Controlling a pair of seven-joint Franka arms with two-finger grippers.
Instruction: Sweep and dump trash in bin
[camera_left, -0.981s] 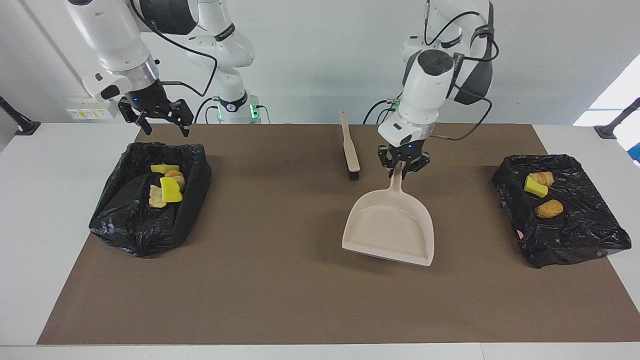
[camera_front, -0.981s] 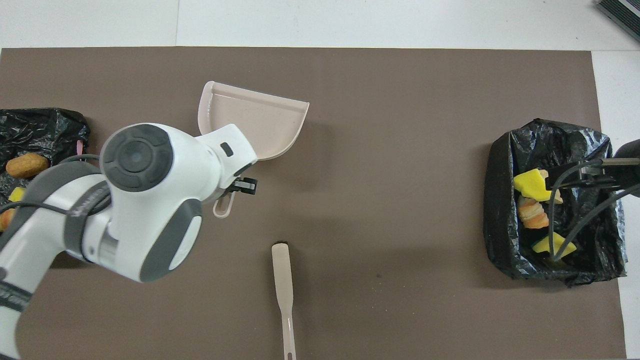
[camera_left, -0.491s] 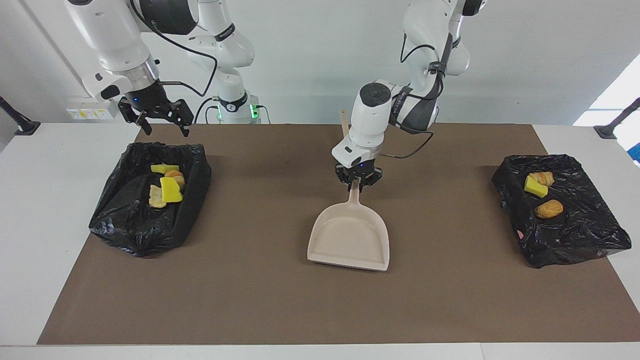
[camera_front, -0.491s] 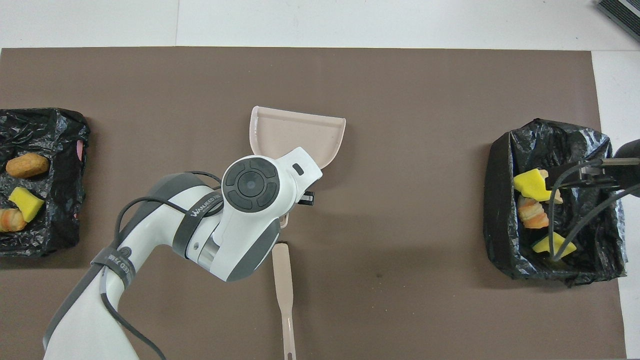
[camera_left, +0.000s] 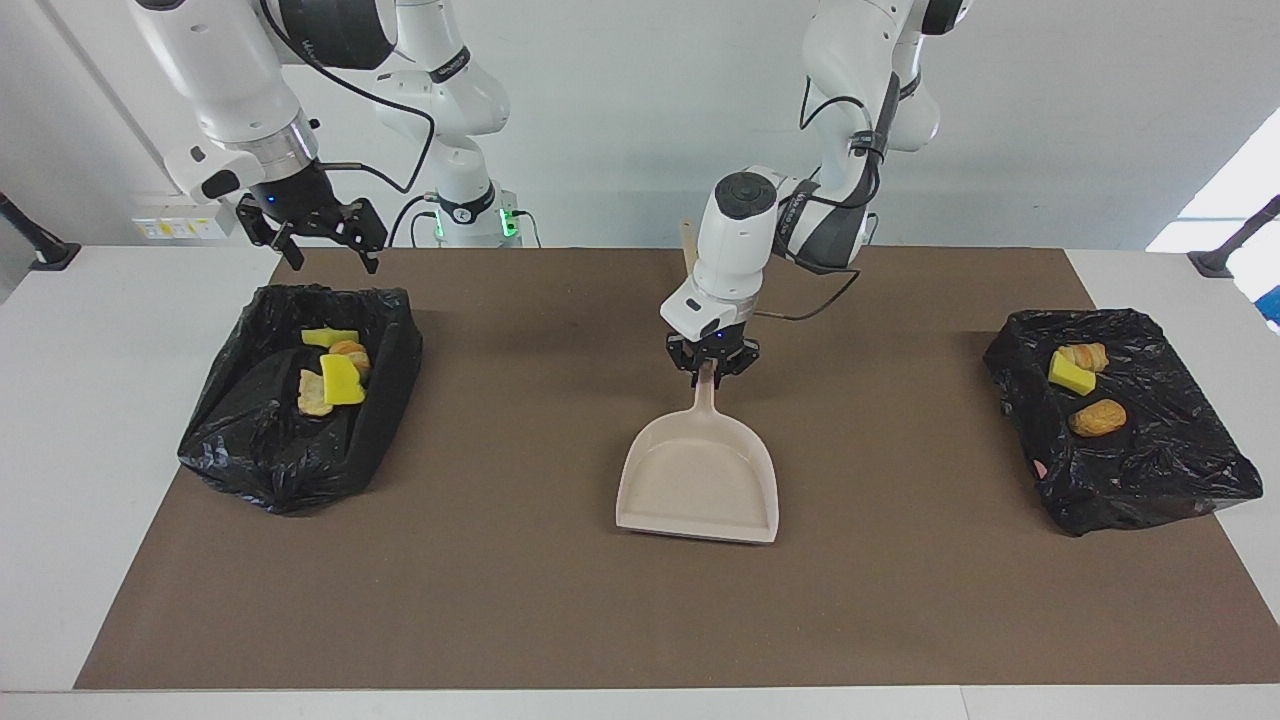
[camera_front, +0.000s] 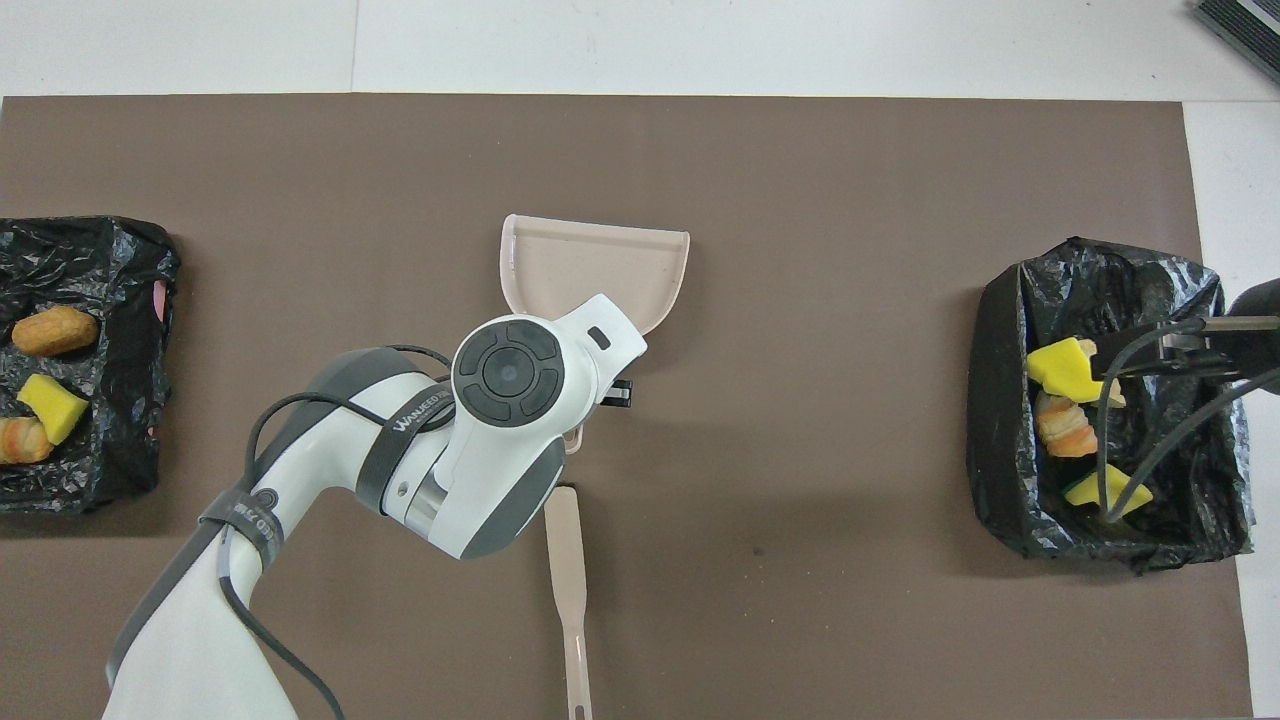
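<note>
Left claw (camera_left: 712, 371): pinching the dustpan (camera_left: 700, 478) by its handle at mid-mat; the facing view shows the grip, overhead the arm's wrist covers it.
Right claw (camera_left: 322, 243): spread, holding nothing, up over the robot-side rim of the bin (camera_left: 300, 395) at the right arm's end; arm waits. Overhead shows only its cables and a dark edge across that bin (camera_front: 1110, 400).
Dustpan: pan just above the mat (camera_left: 520, 600), still being lowered, mouth pointing away from the robots, handle toward them; nothing in it.
Brush (camera_front: 567, 590): overhead shows it whole, lying on the mat nearer the robots than the dustpan, its head just beside the pan's handle. In the facing view only a sliver shows past the left arm.
Trash (camera_left: 335, 372): four scraps in the right-end bin, yellow sponge and bread lumps. Three more (camera_left: 1085, 385) in the second bin (camera_left: 1120, 450) at the left arm's end: one yellow piece, two tan lumps.
Edges: both bins sit at the mat's ends, each overlapping its side edge.
Open room: bare mat between dustpan and each bin, and a wide bare strip from the pan's mouth to the mat edge farthest from the robots.
Tabletop (camera_left: 90, 400): white margin around the mat.
</note>
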